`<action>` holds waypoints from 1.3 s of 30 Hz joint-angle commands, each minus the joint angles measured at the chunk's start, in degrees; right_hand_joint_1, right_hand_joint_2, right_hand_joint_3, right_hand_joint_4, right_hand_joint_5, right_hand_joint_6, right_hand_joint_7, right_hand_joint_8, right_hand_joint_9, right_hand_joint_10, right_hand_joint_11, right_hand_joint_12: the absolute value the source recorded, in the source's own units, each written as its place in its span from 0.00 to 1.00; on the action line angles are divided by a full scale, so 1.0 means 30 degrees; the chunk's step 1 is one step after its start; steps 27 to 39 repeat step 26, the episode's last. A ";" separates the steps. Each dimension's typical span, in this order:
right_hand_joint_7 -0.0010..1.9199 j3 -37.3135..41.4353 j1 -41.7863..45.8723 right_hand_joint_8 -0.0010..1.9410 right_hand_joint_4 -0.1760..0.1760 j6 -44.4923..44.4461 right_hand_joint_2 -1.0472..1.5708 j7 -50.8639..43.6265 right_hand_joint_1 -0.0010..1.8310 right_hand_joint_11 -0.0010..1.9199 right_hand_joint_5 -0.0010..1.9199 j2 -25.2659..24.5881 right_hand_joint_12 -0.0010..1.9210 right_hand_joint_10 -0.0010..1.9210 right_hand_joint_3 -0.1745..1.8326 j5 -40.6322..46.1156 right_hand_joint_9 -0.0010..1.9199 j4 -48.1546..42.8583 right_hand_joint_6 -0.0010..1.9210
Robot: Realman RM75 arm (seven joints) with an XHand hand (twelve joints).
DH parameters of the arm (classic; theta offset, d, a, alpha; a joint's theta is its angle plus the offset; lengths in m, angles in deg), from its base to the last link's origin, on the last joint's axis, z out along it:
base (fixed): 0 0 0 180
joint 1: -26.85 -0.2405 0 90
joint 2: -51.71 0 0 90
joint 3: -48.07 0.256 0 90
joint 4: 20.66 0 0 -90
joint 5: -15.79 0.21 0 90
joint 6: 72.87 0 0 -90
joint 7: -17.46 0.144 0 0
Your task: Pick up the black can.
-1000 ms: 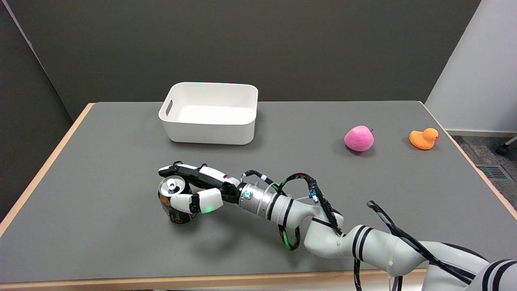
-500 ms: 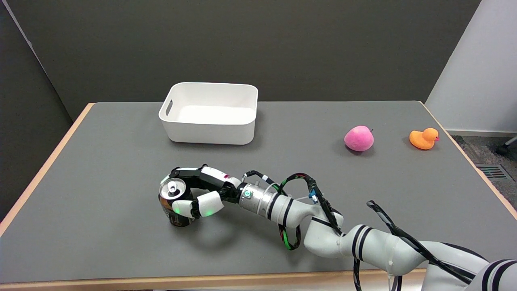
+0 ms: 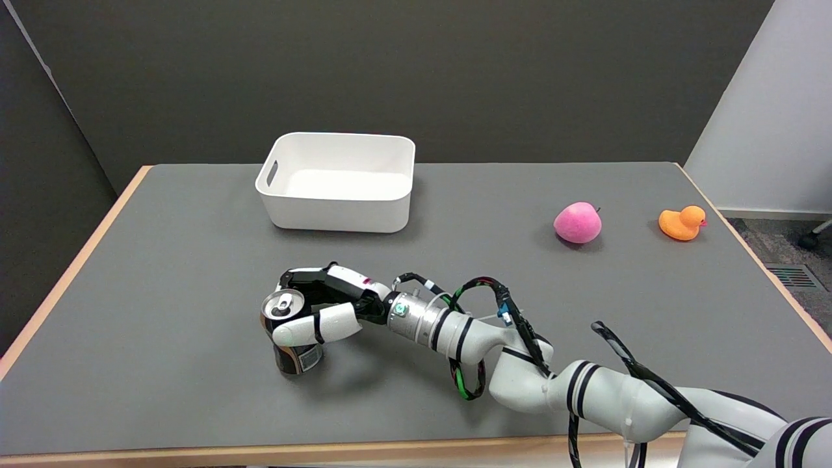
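Note:
The black can [image 3: 294, 355] with a silver top stands on the grey table [image 3: 162, 273] left of centre, leaning a little to the left. My right hand [image 3: 318, 305] wraps around its upper part from the right. The thumb lies across the can's near side and the other fingers curl behind its far side. The can's base seems to rest on the table.
A white bin [image 3: 338, 182] stands at the back, behind the can. A pink apple-like toy [image 3: 577, 222] and an orange duck [image 3: 681, 223] lie at the far right. My right arm with its cables [image 3: 487, 338] crosses the near right of the table.
The fingers have closed round the can from an open reach. The can has shifted slightly right and tilted under the grip.

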 commanded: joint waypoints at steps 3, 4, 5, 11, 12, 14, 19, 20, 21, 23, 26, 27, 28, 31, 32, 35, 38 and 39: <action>0.39 0.2854 -0.0136 0.64 0.16 -0.0014 0.84 -0.0770 0.64 0.09 0.36 0.0332 0.70 0.61 0.22 -0.0155 0.30 -0.2153 0.86; 0.39 0.3375 -0.0251 0.64 0.17 -0.0014 0.83 -0.1429 0.64 0.09 0.36 0.0390 0.70 0.61 0.22 -0.0155 0.30 -0.2714 0.86; 0.39 0.3859 -0.0345 0.64 0.17 0.0081 0.83 -0.2079 0.64 0.10 0.36 0.0494 0.70 0.61 0.22 -0.0253 0.30 -0.2847 0.86; 0.39 0.5534 -0.0953 0.64 0.17 0.0625 0.83 -0.4741 0.64 0.10 0.36 0.0434 0.71 0.61 0.22 0.0058 0.30 -0.5411 0.86; 0.39 0.5804 -0.1211 0.64 0.18 0.0860 0.83 -0.5091 0.64 0.10 0.36 0.0417 0.71 0.61 0.22 0.0058 0.30 -0.5772 0.86; 0.39 0.6098 -0.1723 0.64 0.18 0.1250 0.83 -0.5440 0.64 0.10 0.36 0.0364 0.71 0.61 0.22 0.0058 0.30 -0.6008 0.86; 0.39 0.6439 -0.3606 0.64 0.17 0.3006 0.83 -0.6590 0.64 0.10 0.36 0.0132 0.71 0.61 0.22 0.0058 0.30 -0.5564 0.86; 0.39 0.6448 -0.4005 0.64 0.16 0.3398 0.83 -0.6796 0.64 0.10 0.36 0.0026 0.71 0.61 0.22 0.0058 0.30 -0.5207 0.86; 0.39 0.6448 -0.4781 0.64 0.15 0.3971 0.84 -0.6990 0.64 0.10 0.36 -0.0172 0.71 0.60 0.22 0.0058 0.30 -0.4339 0.86; 0.39 0.6431 -0.5622 0.63 0.12 0.4325 0.84 -0.7006 0.64 0.09 0.36 -0.0468 0.70 0.59 0.21 0.0058 0.29 -0.2945 0.86; 0.38 0.6281 -0.7422 0.65 0.08 0.4424 0.84 -0.7006 0.64 0.08 0.36 -0.1149 0.69 0.59 0.21 0.0058 0.29 0.0358 0.87; 0.38 0.6281 -0.7422 0.65 0.08 0.4424 0.84 -0.7006 0.64 0.08 0.36 -0.1149 0.69 0.59 0.21 0.0058 0.29 0.0358 0.87; 0.38 0.6281 -0.7422 0.65 0.08 0.4424 0.84 -0.7006 0.64 0.08 0.36 -0.1149 0.69 0.59 0.21 0.0058 0.29 0.0358 0.87; 0.38 0.6281 -0.7422 0.65 0.08 0.4424 0.84 -0.7006 0.64 0.08 0.36 -0.1149 0.69 0.59 0.21 0.0058 0.29 0.0358 0.87; 0.38 0.6281 -0.7422 0.65 0.08 0.4424 0.84 -0.7006 0.64 0.08 0.36 -0.1149 0.69 0.59 0.21 0.0058 0.29 0.0358 0.87; 0.38 0.6281 -0.7422 0.65 0.08 0.4424 0.84 -0.7006 0.64 0.08 0.36 -0.1149 0.69 0.59 0.21 0.0058 0.29 0.0358 0.87; 0.38 0.6281 -0.7422 0.65 0.08 0.4424 0.84 -0.7006 0.64 0.08 0.36 -0.1149 0.69 0.59 0.21 0.0058 0.29 0.0358 0.87; 0.38 0.6281 -0.7422 0.65 0.08 0.4424 0.84 -0.7006 0.64 0.08 0.36 -0.1149 0.69 0.59 0.21 0.0058 0.29 0.0358 0.87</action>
